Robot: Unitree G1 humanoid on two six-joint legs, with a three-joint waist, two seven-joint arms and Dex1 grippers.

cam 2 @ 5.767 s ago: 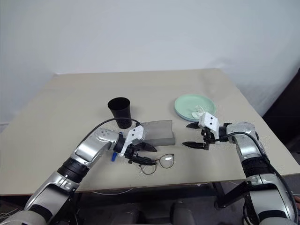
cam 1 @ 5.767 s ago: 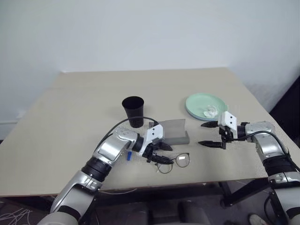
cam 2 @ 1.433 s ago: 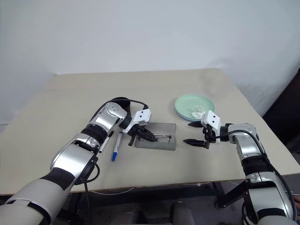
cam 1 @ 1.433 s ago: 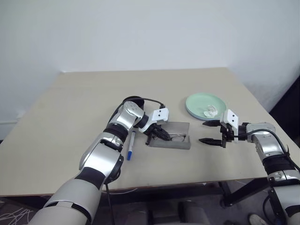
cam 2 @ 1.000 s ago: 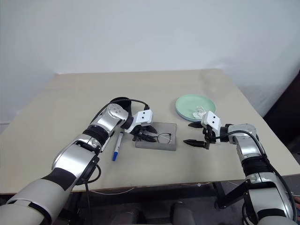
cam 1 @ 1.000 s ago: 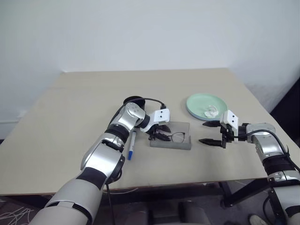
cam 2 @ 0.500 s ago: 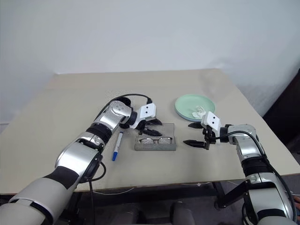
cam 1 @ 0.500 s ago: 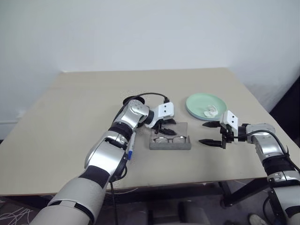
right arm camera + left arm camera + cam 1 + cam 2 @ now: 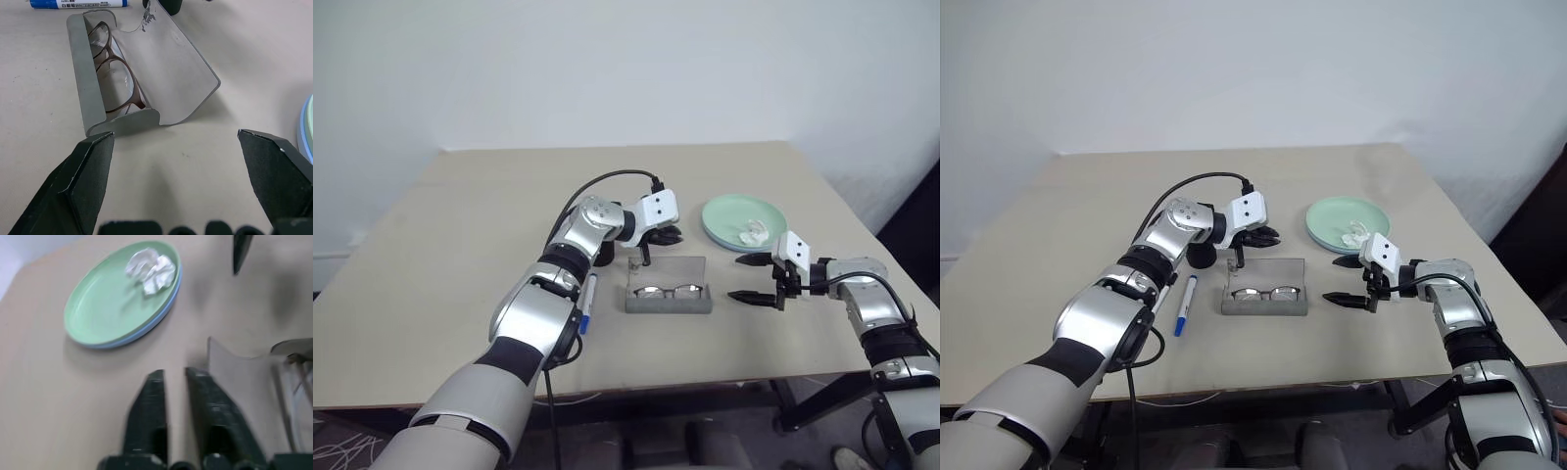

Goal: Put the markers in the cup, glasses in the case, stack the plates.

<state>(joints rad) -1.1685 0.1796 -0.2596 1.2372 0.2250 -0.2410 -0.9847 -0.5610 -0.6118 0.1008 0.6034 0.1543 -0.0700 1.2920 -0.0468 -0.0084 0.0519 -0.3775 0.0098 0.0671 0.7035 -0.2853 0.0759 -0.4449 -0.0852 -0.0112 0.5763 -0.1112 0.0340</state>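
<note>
Glasses (image 9: 1255,293) lie in the case (image 9: 1264,305), lid up. Left tool (image 9: 1250,241), nearly shut just behind the lid, could knock it. Right tool (image 9: 1345,280) is spread.

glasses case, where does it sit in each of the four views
Left eye view: case at table centre, glasses inside, lid up.
Right eye view: case just left of centre, right of the marker.
Left wrist view: its raised lid at the right edge.
Right wrist view: case in the upper half, open, glasses inside.
Shared landmark: the mint green plate with the tissue.
</note>
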